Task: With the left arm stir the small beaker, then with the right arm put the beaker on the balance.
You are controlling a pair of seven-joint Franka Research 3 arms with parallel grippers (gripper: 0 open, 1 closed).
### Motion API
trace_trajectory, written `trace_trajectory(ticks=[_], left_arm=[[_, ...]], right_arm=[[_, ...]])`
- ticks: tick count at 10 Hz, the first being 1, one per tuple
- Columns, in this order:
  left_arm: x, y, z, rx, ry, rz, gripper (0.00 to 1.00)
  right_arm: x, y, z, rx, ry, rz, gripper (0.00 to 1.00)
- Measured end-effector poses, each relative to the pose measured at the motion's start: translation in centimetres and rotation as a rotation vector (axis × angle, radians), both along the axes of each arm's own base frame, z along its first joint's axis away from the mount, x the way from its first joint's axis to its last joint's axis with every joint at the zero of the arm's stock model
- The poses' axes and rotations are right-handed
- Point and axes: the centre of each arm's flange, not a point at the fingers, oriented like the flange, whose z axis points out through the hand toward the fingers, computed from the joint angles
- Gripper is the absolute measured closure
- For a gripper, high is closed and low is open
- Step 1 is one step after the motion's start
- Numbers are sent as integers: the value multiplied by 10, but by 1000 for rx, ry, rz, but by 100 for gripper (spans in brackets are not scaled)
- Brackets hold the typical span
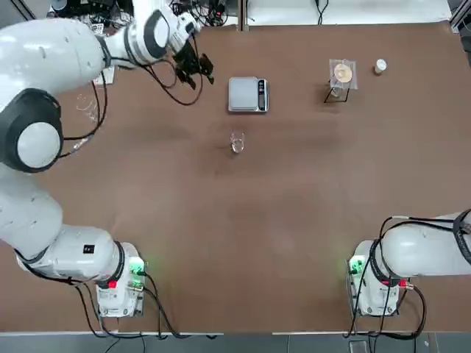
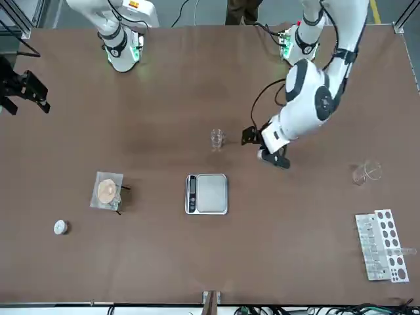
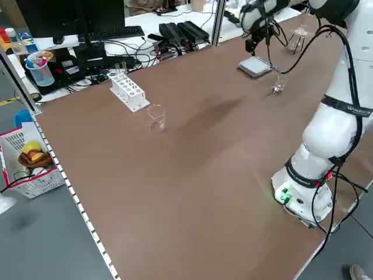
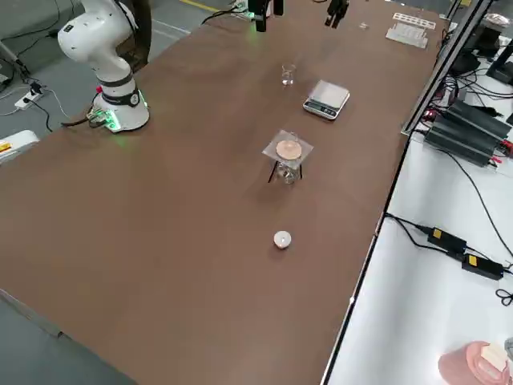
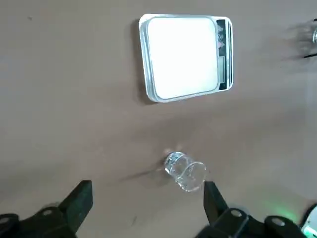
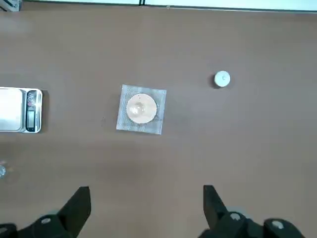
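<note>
From overhead, the small beaker stands upper centre, just below the balance; the left gripper, upper left, gapes empty. In the right wrist view, the right gripper, bottom of frame, is spread, holding nothing. The glass looks light, slippery, breakable: pinch gently mid-wall.

Even, moderately bright light falls across the brown surface. In the left wrist view, the balance's plate glares blank white, and a soft shadow edges its side.
</note>
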Motion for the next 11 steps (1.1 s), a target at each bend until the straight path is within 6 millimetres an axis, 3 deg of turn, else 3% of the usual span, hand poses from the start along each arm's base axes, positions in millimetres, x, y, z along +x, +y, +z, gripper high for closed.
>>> trace_trajectory(ticks=[2,5,11], left_arm=[[-15,-23,-7,5,19,31,1],[-21,-31,-17,11,39,31,1],[-44,-73,-52,10,68,31,7]], right_arm=[[0,0,0,0,0,0,0],[0,0,0,0,1,0,0],[0,-1,0,-1,1,-1,0]])
